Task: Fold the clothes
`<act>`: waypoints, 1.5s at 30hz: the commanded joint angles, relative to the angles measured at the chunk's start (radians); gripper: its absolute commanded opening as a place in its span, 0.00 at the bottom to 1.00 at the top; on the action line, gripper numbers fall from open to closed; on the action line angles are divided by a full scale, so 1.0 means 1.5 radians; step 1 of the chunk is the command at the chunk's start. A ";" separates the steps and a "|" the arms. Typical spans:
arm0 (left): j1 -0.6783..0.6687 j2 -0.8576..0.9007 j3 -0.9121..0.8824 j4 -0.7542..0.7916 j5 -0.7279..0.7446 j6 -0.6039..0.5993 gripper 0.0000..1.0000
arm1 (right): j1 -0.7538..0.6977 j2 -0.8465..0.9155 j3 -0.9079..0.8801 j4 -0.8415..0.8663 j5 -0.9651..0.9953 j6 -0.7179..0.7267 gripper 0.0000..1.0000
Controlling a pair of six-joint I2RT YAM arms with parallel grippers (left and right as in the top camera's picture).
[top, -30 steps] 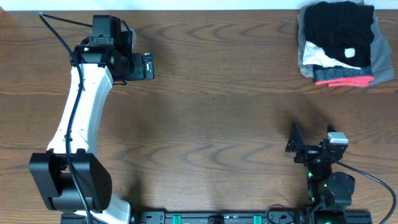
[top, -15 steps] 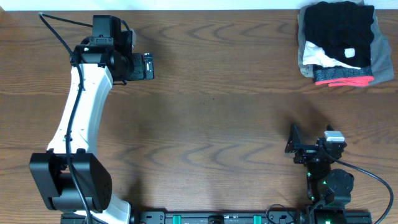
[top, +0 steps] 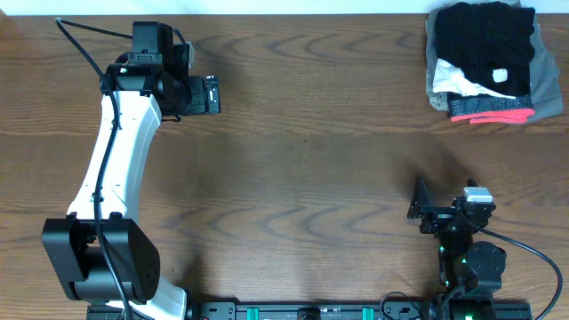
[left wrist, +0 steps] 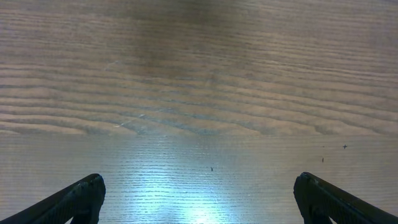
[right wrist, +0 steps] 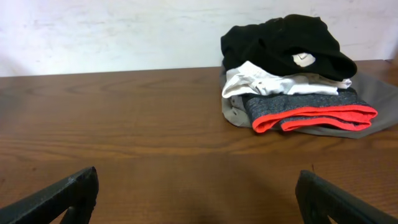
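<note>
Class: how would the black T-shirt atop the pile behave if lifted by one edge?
Probably floppy: the black T-shirt lies crumpled, so it would likely drape and unfold. Resting on the white garment, it may drag that along.

left arm: long white link shell, capped by black joint housings at both ends
left cable: thin, black, routed along the white link
left gripper: black block; fingers seen as matte black wedges
right arm: all black, green LEDs lit, pale-grey block mounted on top
right cable: black, attached at the wrist
right gripper: fingers matte black, same wedge shape
base rail: black, green clips fitted
</note>
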 commanded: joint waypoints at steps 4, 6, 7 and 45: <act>0.003 -0.054 0.006 -0.041 -0.006 0.005 0.98 | -0.010 0.001 -0.002 -0.003 0.003 -0.014 0.99; 0.005 -0.096 0.006 -0.026 -0.008 0.023 0.98 | -0.010 0.001 -0.002 -0.003 0.003 -0.014 0.99; 0.005 -0.116 0.006 -0.017 -0.010 0.032 0.98 | -0.010 0.001 -0.002 -0.003 0.003 -0.014 0.99; 0.105 -0.888 -0.806 0.615 0.055 0.123 0.98 | -0.010 0.001 -0.002 -0.003 0.003 -0.014 0.99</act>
